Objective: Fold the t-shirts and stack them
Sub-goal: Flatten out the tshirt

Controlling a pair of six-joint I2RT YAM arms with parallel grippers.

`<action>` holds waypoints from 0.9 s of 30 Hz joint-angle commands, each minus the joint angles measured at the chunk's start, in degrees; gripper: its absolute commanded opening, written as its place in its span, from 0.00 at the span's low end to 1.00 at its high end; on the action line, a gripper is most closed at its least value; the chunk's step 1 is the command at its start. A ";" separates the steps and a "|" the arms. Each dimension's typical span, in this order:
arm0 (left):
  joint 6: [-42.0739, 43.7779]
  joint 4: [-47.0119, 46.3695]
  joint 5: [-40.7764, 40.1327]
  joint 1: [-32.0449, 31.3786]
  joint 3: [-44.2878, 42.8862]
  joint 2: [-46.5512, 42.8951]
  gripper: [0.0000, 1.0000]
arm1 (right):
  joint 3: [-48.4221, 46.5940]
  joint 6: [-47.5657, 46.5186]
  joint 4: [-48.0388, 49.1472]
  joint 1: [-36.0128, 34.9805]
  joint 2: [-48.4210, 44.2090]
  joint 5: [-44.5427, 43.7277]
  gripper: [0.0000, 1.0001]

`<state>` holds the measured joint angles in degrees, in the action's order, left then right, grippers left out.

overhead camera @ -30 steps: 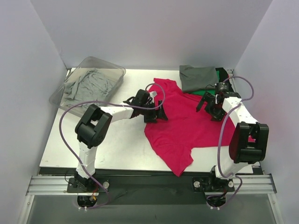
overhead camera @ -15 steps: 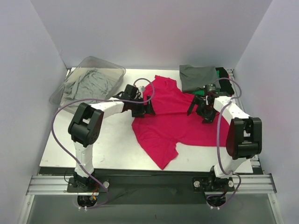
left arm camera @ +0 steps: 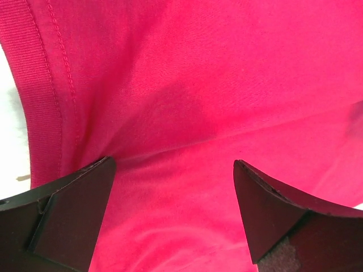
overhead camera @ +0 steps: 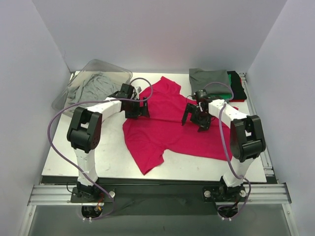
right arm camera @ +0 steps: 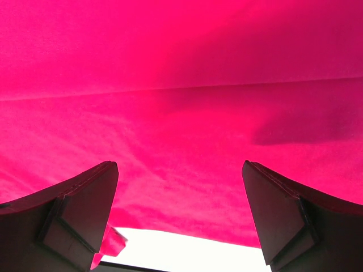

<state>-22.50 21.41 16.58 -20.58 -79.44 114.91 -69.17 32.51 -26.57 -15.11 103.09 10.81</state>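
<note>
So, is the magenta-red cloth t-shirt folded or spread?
Spread: the magenta-red cloth t-shirt lies loosely across the white table, not folded.

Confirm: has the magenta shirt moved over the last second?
Yes. The magenta shirt slid left, toward the clear bin and away from the folded stack.

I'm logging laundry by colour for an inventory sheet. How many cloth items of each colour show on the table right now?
magenta-red t-shirt, spread out: 1
dark grey shirt, folded on top of the stack: 1
green shirt, edge showing in the stack: 1
black shirt, in the stack: 1
red cloth, edge showing under the black shirt: 1
light grey cloth in the clear bin: 1 heap, pieces cannot be told
Total: 6
</note>
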 commanded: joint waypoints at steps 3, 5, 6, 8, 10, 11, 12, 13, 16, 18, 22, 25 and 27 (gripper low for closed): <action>4.48 5.92 -4.01 -0.16 -4.93 -1.00 0.97 | -2.38 1.41 -3.05 -0.27 -1.75 -0.70 0.97; 4.31 6.89 -4.53 -0.86 -5.29 -3.28 0.97 | -1.68 1.59 -3.31 -0.35 -2.54 -0.79 0.97; 3.79 7.15 -4.62 -1.13 -4.77 -4.25 0.97 | -1.24 1.59 -3.40 -0.35 -2.89 -0.79 0.97; 3.08 7.86 -4.80 -1.92 -3.62 -6.71 0.97 | 0.69 2.03 -3.40 -0.35 -3.86 -0.70 0.97; 1.76 8.03 -4.71 -2.53 -1.08 -8.90 0.97 | 2.71 2.29 -3.40 -0.35 -4.38 -0.61 0.97; 1.15 7.95 -3.84 -2.97 -0.11 -9.44 0.97 | 3.33 2.29 -3.32 -0.44 -4.56 -0.79 0.97; -0.07 7.77 -2.88 -2.98 1.20 -9.97 0.97 | 3.68 2.12 -3.32 -0.62 -4.56 -0.96 0.97; -0.87 7.07 -1.91 -2.98 3.57 -10.67 0.97 | 4.04 2.20 -3.40 -0.62 -4.48 -1.23 0.97; -3.16 4.79 0.29 -2.98 8.93 -11.46 0.97 | 4.92 2.12 -3.32 -0.79 -3.95 -1.49 0.97; -3.25 4.69 0.47 -2.80 10.26 -10.86 0.97 | 5.09 2.12 -3.23 -0.88 -3.34 -1.75 0.97; -1.85 6.63 -0.14 -2.28 10.44 -8.66 0.97 | 4.74 2.03 -2.96 -0.97 -2.10 -2.28 0.97; -0.79 6.80 -0.49 -1.31 9.92 -6.11 0.97 | 4.39 1.94 -2.70 -0.88 -0.70 -2.37 0.97; 0.09 7.15 -0.84 -0.78 8.87 -3.92 0.97 | 3.95 2.03 -2.61 -0.80 0.53 -2.37 0.97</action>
<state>-24.40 28.23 16.80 -22.46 -69.32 106.67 -64.31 34.13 -27.49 -15.81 101.78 9.96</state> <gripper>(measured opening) 0.972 0.972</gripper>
